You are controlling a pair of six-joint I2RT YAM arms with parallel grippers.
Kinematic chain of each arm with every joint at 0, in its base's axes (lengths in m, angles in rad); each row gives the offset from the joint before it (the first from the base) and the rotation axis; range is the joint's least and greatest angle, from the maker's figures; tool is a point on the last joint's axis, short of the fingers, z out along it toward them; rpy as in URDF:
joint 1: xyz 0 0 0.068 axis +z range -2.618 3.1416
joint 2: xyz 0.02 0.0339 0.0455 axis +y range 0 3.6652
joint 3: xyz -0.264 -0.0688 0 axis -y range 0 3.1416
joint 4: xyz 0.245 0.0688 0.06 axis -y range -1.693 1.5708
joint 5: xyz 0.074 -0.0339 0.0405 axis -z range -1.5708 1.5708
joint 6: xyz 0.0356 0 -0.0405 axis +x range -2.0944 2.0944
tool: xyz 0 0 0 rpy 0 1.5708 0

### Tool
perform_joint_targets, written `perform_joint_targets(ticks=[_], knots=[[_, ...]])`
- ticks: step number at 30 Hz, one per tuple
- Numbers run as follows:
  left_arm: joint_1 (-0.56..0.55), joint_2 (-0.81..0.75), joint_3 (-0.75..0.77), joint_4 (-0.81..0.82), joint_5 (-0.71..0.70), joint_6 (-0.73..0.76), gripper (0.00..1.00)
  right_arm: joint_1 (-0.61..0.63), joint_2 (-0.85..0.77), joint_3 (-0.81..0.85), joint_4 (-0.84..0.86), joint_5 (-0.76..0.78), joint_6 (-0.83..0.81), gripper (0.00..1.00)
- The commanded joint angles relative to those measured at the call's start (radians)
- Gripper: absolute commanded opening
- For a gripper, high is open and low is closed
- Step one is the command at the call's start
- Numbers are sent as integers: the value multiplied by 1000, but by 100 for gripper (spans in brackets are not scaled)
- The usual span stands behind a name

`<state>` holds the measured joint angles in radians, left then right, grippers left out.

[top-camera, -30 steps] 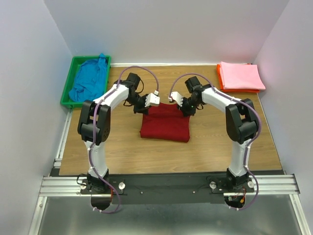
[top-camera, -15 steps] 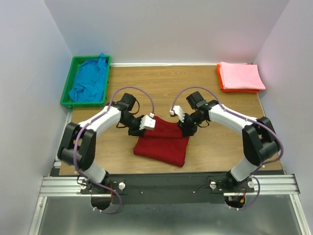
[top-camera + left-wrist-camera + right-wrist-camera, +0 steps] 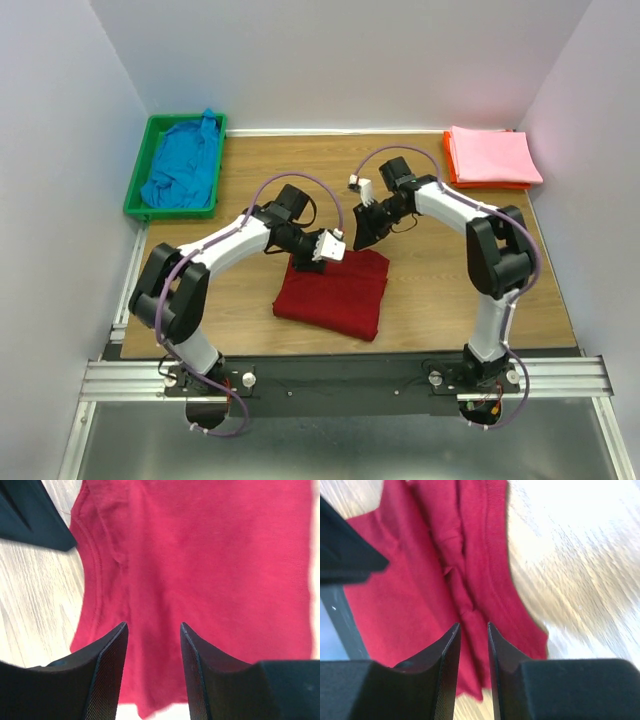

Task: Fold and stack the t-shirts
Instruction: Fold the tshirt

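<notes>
Dark red t-shirt: soft knit cloth, folded to a rough rectangle, lying flat at the middle of the wooden table, with its near edge skewed to the left. Left wrist view: fine ribbed weave, and a stitched hem curving along one edge.

Left hand: over the far left corner of the red fold. Its black, smooth, tapered fingers are parted, with cloth showing in the gap and nothing gripped.

Right hand: just beyond the far edge of the red fold, near the left hand. Its fingers stand only a narrow slit apart, with nothing seen pinched. A creased ridge of red cloth lies below in line with the slit.

Blue t-shirt: crumpled heap inside the green plastic bin, far left corner.

Pink t-shirt: a neat square fold on the thin orange tray, far right corner
</notes>
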<state>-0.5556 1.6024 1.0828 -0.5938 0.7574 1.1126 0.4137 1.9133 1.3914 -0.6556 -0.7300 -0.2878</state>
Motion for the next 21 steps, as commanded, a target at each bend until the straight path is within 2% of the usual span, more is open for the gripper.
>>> perform_joint_targets(ticks=[1, 13, 16, 19, 20, 21], knots=[[-13, 83, 67, 51, 11, -8, 54, 5, 81, 75, -9, -94, 88, 34], [-55, 223, 109, 5, 16, 49, 52, 8, 254, 156, -4, -137, 78, 34], [-60, 240, 118, -12, 11, 61, 42, 16, 283, 153, -3, -126, 64, 33], [-63, 240, 127, -26, 8, 67, 26, 22, 300, 144, 2, -118, 44, 33], [-61, 234, 127, -31, 8, 69, 14, 22, 312, 143, 2, -117, 33, 33], [-61, 223, 124, -29, 8, 69, 9, 23, 317, 141, 2, -117, 27, 33]])
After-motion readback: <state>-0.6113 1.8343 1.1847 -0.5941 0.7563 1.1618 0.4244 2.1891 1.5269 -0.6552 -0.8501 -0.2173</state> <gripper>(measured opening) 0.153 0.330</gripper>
